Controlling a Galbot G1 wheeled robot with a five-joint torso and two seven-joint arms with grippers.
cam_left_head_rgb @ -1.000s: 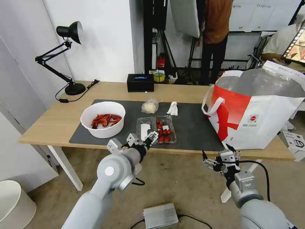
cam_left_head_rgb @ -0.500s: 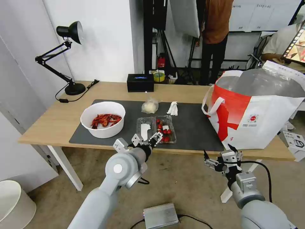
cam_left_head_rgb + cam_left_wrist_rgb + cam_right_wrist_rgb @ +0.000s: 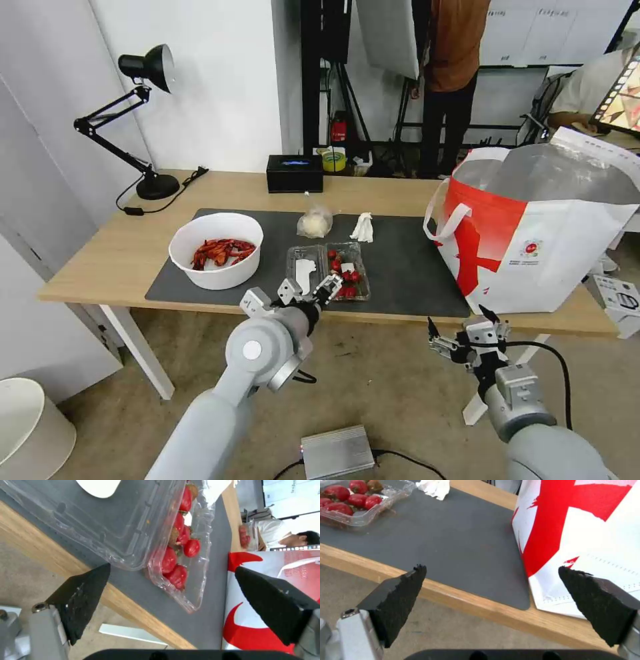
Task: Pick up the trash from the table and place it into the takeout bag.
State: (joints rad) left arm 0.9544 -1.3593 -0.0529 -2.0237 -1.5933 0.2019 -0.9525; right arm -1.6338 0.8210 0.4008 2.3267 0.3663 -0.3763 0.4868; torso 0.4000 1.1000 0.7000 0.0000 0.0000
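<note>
On the dark mat of the table lie a white bowl of red shells, an open clear clamshell with red bits, a small knotted bag and a crumpled tissue. The takeout bag stands open at the table's right end. My left gripper is open at the table's front edge, just short of the clamshell. My right gripper hangs open short of the front edge, facing the takeout bag and mat; nothing sits between its fingers.
A black desk lamp stands at the back left, with a black tissue box at the back middle. On the floor are a silver box with a cable and a white bin. The table's wooden front edge runs just ahead of both grippers.
My left gripper has moved slightly right, closer to the clamshell. The right gripper has barely moved. Nothing on the table moved.
</note>
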